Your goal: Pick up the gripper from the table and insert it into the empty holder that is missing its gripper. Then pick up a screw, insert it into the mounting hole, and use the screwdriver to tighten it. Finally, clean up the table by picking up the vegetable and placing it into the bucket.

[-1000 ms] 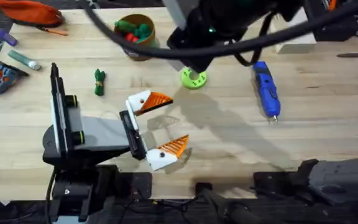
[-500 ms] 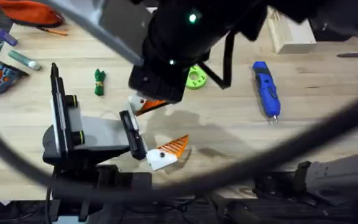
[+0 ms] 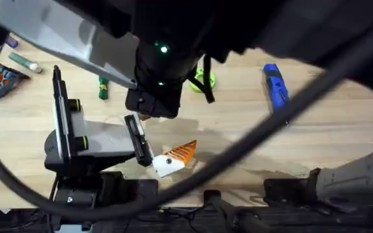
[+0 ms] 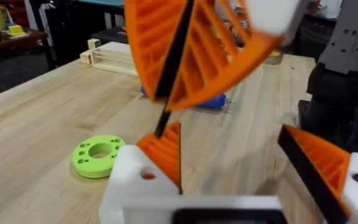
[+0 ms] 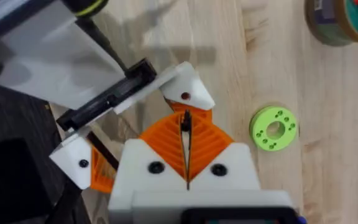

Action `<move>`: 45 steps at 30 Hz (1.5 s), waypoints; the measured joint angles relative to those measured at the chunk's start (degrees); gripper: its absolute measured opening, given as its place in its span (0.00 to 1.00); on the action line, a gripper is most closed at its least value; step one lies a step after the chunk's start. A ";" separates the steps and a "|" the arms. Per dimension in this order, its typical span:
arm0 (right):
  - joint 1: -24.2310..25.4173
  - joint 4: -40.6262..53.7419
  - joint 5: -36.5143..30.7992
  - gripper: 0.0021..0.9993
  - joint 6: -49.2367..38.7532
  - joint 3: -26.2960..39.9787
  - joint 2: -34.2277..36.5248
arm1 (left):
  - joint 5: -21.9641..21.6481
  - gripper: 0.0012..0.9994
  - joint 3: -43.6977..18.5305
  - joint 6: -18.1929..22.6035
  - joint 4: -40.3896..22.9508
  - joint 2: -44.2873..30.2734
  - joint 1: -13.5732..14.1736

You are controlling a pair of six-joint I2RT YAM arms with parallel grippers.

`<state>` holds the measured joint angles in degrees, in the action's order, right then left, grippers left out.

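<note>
My left gripper [image 4: 241,177] lies open on its side. Its white holder [image 4: 126,183] carries the orange ribbed gripper piece [image 4: 166,152] beside a small mounting hole [image 5: 185,96]. My right gripper [image 5: 185,127] is shut on a small dark screw [image 4: 162,127], whose tip hangs just above that holder. From overhead the right arm [image 3: 173,52] covers this spot, and the left gripper's nearer finger [image 3: 173,157] shows below it. The blue screwdriver [image 3: 276,90] lies to the right. The dark green vegetable [image 3: 102,87] lies left, partly covered. The bucket [image 5: 334,28] stands farther back.
A lime-green disc [image 5: 273,129] lies on the wood just beyond the two grippers. Red and green toy pieces sit inside the bucket. A pale wooden box [image 4: 114,56] stands at the back. Small tools and a pen [image 3: 24,61] crowd the table's left edge.
The right arm has swung left and toward the front, over the left gripper's farther finger, which it now hides overhead along with the bucket. The left arm has stayed put.
</note>
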<state>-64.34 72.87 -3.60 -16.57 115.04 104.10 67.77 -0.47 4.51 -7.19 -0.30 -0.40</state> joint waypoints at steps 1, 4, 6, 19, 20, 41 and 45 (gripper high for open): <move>0.00 0.71 0.02 0.00 -0.01 0.62 0.60 | 0.00 0.99 0.00 0.00 -0.01 -0.01 0.00; 0.00 2.90 0.04 0.00 -0.03 3.59 2.30 | 0.00 0.99 0.00 0.00 -0.01 0.00 0.00; 0.00 3.40 0.14 0.00 -0.06 5.46 3.16 | 0.00 0.99 0.00 0.00 -0.01 -0.02 0.00; 0.00 4.10 0.22 0.00 -0.23 6.43 4.36 | 0.00 0.99 0.00 0.00 -0.01 0.00 0.00; 0.00 4.07 0.22 0.00 -0.23 6.43 4.61 | 0.00 0.99 0.00 0.00 -0.01 -0.01 0.00; 0.00 3.75 0.22 0.00 -0.23 6.43 5.75 | 0.00 0.99 0.00 0.00 -0.01 0.00 0.00; 0.00 3.68 0.22 0.00 -0.23 6.43 5.78 | 0.00 0.99 0.00 0.00 -0.01 0.00 0.00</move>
<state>-64.34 76.55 -3.38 -16.80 121.47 109.87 67.77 -0.47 4.51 -7.20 -0.30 -0.40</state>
